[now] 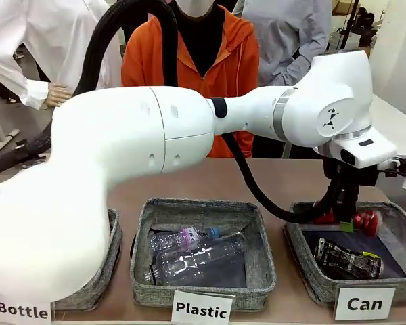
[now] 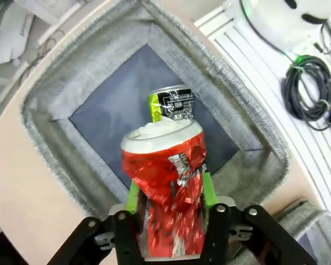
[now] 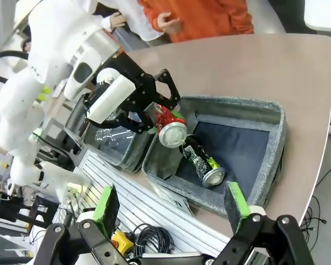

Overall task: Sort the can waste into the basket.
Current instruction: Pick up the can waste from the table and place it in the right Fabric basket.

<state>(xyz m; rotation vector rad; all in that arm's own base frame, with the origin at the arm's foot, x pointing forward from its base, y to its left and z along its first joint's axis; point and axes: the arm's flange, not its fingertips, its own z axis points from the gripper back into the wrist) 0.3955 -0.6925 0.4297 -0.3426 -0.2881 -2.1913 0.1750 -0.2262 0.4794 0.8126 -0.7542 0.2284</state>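
Black can (image 1: 347, 258) beneath tool-held red can (image 1: 367, 221)

Grey woven-fabric basket signed "Plastic" (image 1: 264, 271) holding crushed clear plastic bottles (image 1: 196, 254), like basket signed "Bottle" (image 1: 105, 271) at left, brown tabletop (image 1: 257, 179), person in orange hoodie (image 1: 233, 61) beyond.

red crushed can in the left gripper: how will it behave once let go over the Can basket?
The shiny red crushed metal can looks dented and thin-walled, so probably light and easily deformed. Its foil-like skin may slip between the left gripper pads. Crumpled, it likely won't roll far on the grey woven basket's dark fabric floor.
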